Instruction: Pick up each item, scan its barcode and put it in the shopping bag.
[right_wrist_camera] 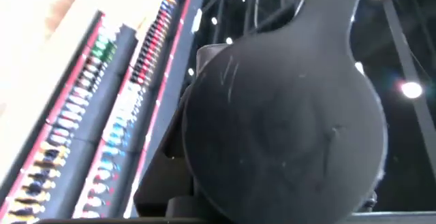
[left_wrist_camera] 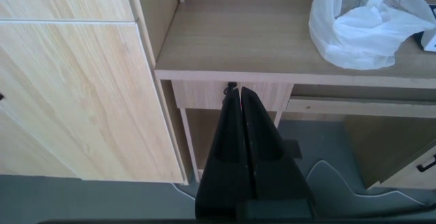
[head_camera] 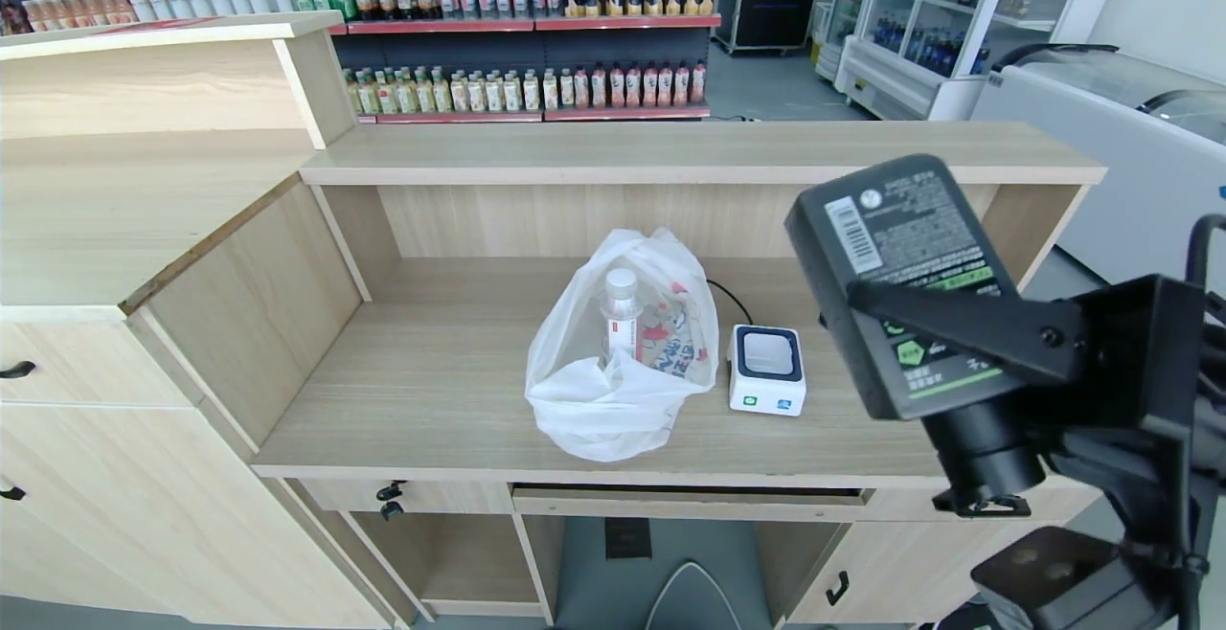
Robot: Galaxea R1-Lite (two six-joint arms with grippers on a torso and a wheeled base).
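The wooden counter (head_camera: 431, 391) took up most of the space, a recessed worktop with a raised ledge (head_camera: 670, 151) along its far side and a taller cabinet (head_camera: 144, 180) at its left end. Beyond the ledge ran store shelves (head_camera: 527, 27) lined with drink bottles. A glass-door cooler (head_camera: 939, 8) and a chest freezer (head_camera: 1101, 123) stood off to the right.

In the middle of the counter sat the white plastic shopping bag (head_camera: 594, 400), its mouth sagging open. A clear bottle (head_camera: 623, 314) with a white cap stood upright inside it.

The right end effector (head_camera: 919, 319) was raised high over the counter's right end, clamped across a black flat-sided bottle (head_camera: 900, 257). The bottle was tilted with its cap downward and its barcode label turned toward the robot's head. Bottle and arm together blocked the sight of that end of the counter.

Just to the right of the bag lay the small white scanner (head_camera: 766, 370), window up, with a dark cable (head_camera: 733, 300) trailing behind it.

The left end effector (left_wrist_camera: 242, 135) was held high before the counter's front edge, its fingers pressed together on nothing.
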